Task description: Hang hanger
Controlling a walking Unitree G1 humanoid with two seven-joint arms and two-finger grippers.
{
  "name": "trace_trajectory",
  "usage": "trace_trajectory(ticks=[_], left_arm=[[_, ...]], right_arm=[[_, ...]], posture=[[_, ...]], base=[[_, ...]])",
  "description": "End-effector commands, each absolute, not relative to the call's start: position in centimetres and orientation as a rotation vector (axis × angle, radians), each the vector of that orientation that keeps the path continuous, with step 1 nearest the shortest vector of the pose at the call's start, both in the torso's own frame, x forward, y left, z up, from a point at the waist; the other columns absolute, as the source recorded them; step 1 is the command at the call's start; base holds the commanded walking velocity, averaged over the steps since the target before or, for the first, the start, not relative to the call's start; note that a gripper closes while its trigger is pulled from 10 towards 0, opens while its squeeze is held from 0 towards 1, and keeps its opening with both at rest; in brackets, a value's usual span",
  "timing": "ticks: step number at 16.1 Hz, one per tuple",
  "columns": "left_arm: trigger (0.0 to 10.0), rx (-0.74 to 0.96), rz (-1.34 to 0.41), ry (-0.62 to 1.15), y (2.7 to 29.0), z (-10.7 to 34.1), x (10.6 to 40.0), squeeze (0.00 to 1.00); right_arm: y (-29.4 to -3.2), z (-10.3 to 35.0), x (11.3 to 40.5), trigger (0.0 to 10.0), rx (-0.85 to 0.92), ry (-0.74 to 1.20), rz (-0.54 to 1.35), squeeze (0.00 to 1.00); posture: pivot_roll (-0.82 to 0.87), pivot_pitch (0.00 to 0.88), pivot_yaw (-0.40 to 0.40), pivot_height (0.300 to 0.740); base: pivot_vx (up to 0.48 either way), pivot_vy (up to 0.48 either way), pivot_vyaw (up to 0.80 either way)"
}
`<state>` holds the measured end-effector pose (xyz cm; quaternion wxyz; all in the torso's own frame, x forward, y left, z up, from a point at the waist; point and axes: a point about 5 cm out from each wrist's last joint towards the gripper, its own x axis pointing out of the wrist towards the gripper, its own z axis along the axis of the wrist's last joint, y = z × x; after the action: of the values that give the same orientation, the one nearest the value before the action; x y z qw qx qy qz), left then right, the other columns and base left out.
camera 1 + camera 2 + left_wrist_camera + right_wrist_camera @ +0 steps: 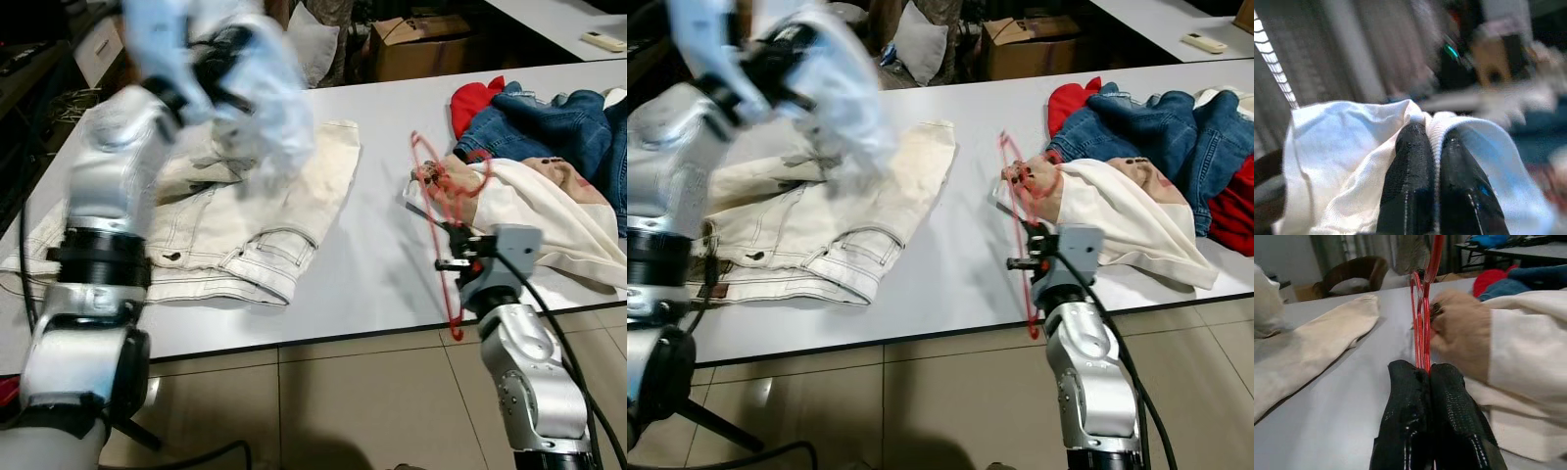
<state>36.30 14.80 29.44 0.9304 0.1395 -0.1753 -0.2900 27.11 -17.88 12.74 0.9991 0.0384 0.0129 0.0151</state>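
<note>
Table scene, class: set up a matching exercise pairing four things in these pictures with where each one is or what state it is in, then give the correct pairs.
Things:
1. red hanger
2. white garment
3. cream jeans
4. cardboard box

Places or states:
A. lying flat on the table
B. on the floor beyond the table
C. pinched in the right hand
D. lifted in the left hand

Pairs: 1-C, 2-D, 3-A, 4-B
</note>
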Motion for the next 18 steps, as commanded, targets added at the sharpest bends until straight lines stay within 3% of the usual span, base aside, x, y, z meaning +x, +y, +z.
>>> trace_trajectory(ticks=[1, 2, 3, 4, 5, 10, 12, 14, 15, 18], left_arm=[[0.0, 0.398, -0.623, -0.177, 14.1, 24.3, 36.0, 0.00], [5.5, 0.456, -0.614, -0.080, 14.2, 21.1, 35.2, 0.00], [10.0, 0.506, -0.629, -0.021, 14.2, 19.2, 34.6, 0.00], [10.0, 0.557, -0.691, 0.074, 14.2, 16.6, 33.4, 0.22], [10.0, 0.624, -0.698, 0.124, 14.7, 15.2, 32.5, 1.00], [10.0, 0.695, -0.972, 0.132, 15.0, 15.1, 29.5, 1.00], [10.0, 0.551, -1.090, 0.174, 15.3, 15.9, 28.0, 1.00], [10.0, 0.510, -0.881, 0.135, 16.9, 16.7, 30.0, 1.00], [10.0, 0.392, -0.767, 0.108, 17.7, 17.1, 31.0, 1.00], [10.0, 0.241, -0.583, 0.129, 19.4, 16.6, 32.2, 1.00]], right_arm=[[-17.9, 12.7, 27.0, 10.0, 0.074, 0.020, 0.022, 0.00], [-17.9, 12.6, 26.8, 10.0, 0.075, 0.021, 0.022, 0.00], [-17.8, 12.5, 26.7, 10.0, 0.074, 0.022, 0.024, 0.00], [-17.7, 12.4, 26.7, 10.0, 0.073, 0.024, 0.031, 0.00], [-17.5, 12.4, 26.6, 10.0, 0.073, 0.025, 0.040, 0.00], [-17.2, 12.4, 26.8, 10.0, 0.071, 0.026, 0.065, 0.00], [-17.3, 12.3, 26.7, 10.0, 0.069, 0.027, 0.065, 0.00], [-17.4, 12.3, 26.6, 10.0, 0.073, 0.026, 0.057, 0.00], [-17.4, 12.3, 26.5, 10.0, 0.075, 0.026, 0.056, 0.00], [-17.5, 12.2, 26.5, 10.0, 0.079, 0.028, 0.052, 0.00]], posture=[[-0.07, 0.000, 0.113, 0.740], [-0.08, 0.000, 0.115, 0.740], [-0.08, 0.000, 0.115, 0.740], [-0.08, 0.000, 0.115, 0.740], [-0.07, 0.000, 0.110, 0.740], [-0.06, 0.000, 0.094, 0.740], [-0.06, 0.000, 0.098, 0.740], [-0.06, 0.000, 0.105, 0.740], [-0.06, 0.000, 0.108, 0.740], [-0.07, 0.000, 0.109, 0.740]], base=[[0.000, 0.000, 0.00], [0.000, 0.000, 0.00], [0.000, 0.000, 0.00], [0.000, 0.000, 0.00], [0.000, 0.000, 0.00], [0.000, 0.000, 0.00], [0.000, 0.000, 0.00], [0.000, 0.000, 0.00], [0.000, 0.000, 0.00], [0.000, 0.000, 0.00]])
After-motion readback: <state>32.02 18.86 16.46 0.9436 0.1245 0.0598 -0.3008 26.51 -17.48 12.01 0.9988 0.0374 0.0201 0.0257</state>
